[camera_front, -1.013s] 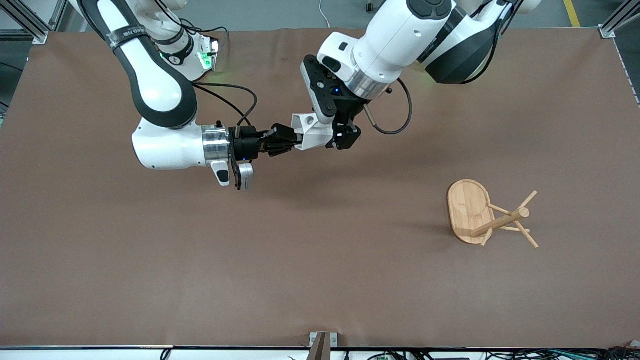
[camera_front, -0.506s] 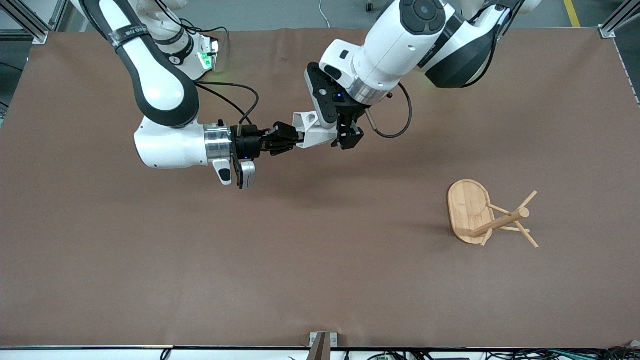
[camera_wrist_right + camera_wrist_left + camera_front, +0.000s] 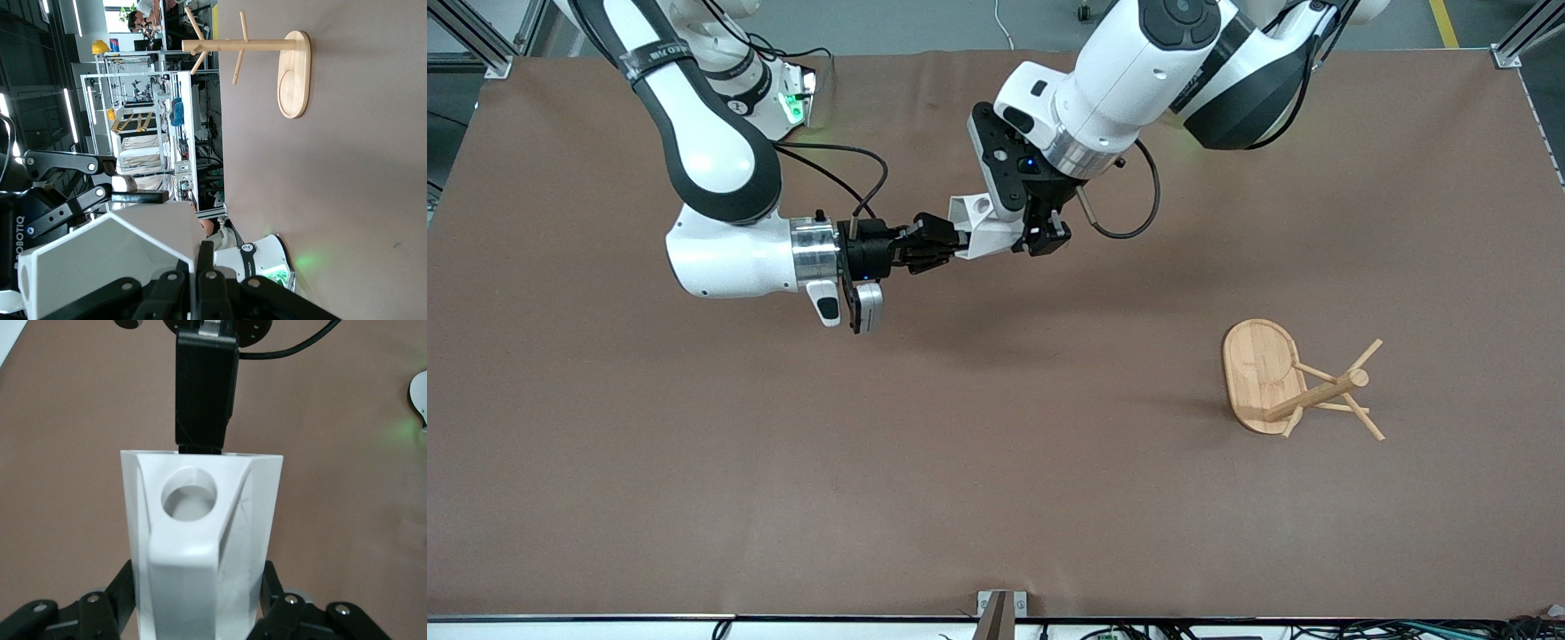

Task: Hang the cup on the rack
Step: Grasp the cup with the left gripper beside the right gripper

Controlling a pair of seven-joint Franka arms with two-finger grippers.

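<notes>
The right arm comes in from its end of the table with its forearm lying nearly level over the brown cloth, and the right pincer (image 3: 951, 248) points sideways toward the left arm's end, its dark fingers (image 3: 200, 277) pressed together on the wall at the cup's (image 3: 983, 233) rim — one finger reaches inside the mouth. The left arm bends down from its base, wrist tilted steeply, and the left pincer (image 3: 1021, 238) hangs over the middle of the table with the cup between its black fingers (image 3: 110, 600); they flank the cup's sides close, though whether they press on it I cannot tell. So the cup is up in the air, held level with the right pincer and just under the left wrist, its handle (image 3: 190, 520) turned up toward the left wrist camera. It is matte white, with flat angular facets that meet in sharp edges, and the handle is a thick block pierced by one round hole. The rack (image 3: 1294, 382) stands on the table (image 3: 694, 462) well apart from both pincers, toward the left arm's end and nearer the front camera than the cup: pale bamboo with visible grain, a flat oval base, a thick round post and thin pegs angled out from it.
</notes>
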